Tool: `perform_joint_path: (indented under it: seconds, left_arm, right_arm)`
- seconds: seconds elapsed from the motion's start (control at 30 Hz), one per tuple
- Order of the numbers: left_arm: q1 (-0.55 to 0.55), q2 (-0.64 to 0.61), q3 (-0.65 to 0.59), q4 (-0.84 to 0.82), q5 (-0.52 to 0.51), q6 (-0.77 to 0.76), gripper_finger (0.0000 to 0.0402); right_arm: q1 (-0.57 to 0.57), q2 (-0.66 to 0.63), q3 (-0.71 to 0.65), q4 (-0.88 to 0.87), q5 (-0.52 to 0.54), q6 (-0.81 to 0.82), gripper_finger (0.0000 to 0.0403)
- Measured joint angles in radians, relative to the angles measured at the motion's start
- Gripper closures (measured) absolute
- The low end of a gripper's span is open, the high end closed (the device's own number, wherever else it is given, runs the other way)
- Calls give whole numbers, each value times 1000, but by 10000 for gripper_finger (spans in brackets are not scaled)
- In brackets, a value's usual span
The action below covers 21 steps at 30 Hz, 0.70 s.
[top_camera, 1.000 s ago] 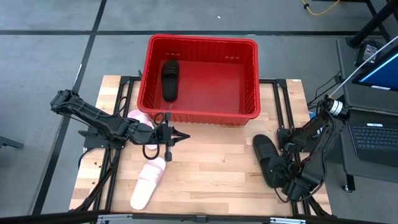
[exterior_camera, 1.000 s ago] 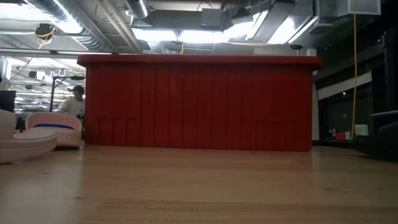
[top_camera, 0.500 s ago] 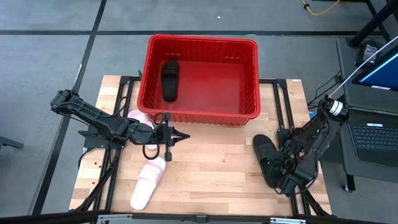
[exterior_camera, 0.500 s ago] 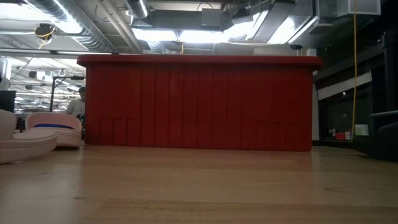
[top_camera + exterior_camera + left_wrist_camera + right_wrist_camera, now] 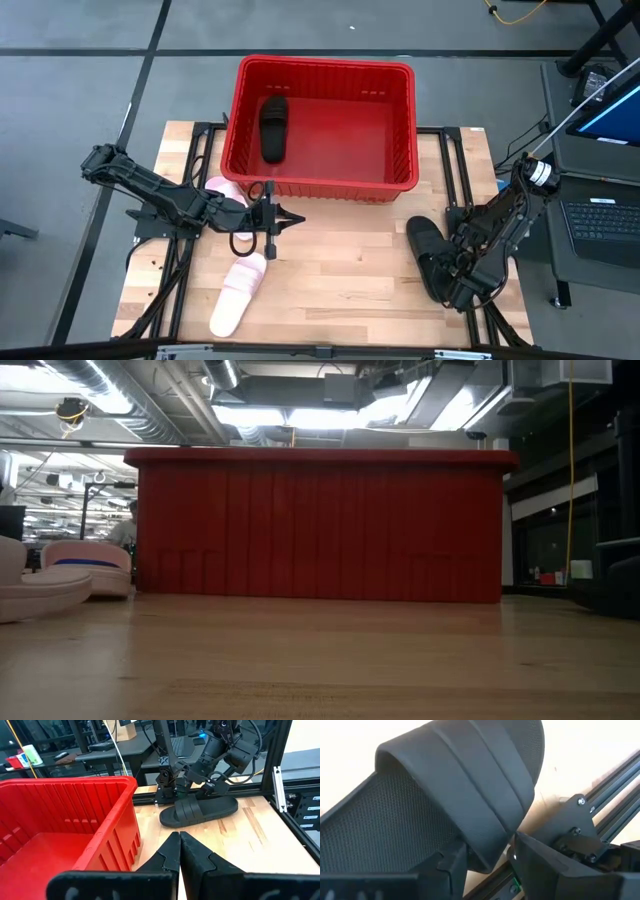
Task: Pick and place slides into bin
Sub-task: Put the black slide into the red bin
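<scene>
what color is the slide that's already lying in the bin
Black. The slide in the red bin shows best in the high view.

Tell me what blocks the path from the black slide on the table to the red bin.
Nothing lies on the bare wood between the black slide and the bin. Only the bin's near wall must be cleared. The right gripper is already at the slide, jaws open around its strap.

A lab – exposed ceiling ducts [image 5: 150, 405], laptop [image 5: 608, 222] beside the rig.
</scene>
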<state>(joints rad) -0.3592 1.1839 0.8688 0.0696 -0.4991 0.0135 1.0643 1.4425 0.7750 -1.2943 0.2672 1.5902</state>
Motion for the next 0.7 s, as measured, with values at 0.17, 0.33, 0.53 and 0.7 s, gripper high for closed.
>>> perform_joint_path:
  seconds: [0.17, 0.33, 0.53, 0.7]
  left_arm:
    - [0, 0, 0, -6, 0, 0, 399]
    - [0, 0, 0, -36, 0, 0, 400]
    - [0, 0, 0, -48, 0, 0, 400]
    - [0, 0, 0, -50, 0, 0, 400]
  right_arm:
    - [-11, 0, 0, 3, 1, 1, 295]
    - [-29, 0, 0, 31, 9, 20, 382]
    - [-34, 0, 10, 80, 53, 57, 386]
    - [-35, 0, 70, 98, 115, 59, 387]
